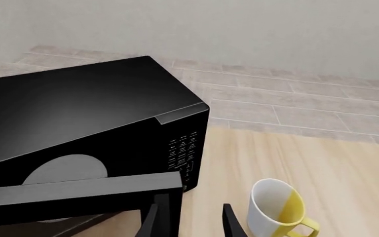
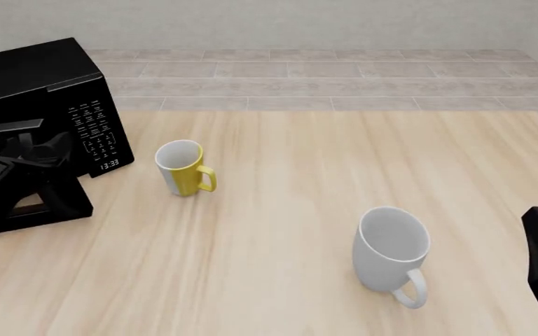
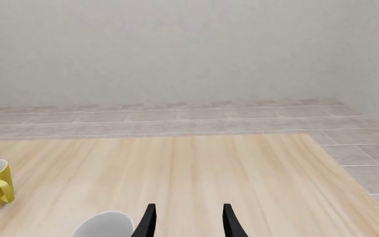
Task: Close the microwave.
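Glossy black, the microwave (image 2: pixel 50 98) sits at the table's (image 2: pixel 279 231) far left, its door (image 1: pixel 77 195) swung open. My left gripper (image 1: pixel 188 222) is at the door's edge, fingers apart around nothing. My right gripper (image 3: pixel 186 222) hovers spread and empty beside a white mug (image 2: pixel 392 252); a yellow-and-white mug (image 2: pixel 183 168) stands near the microwave.
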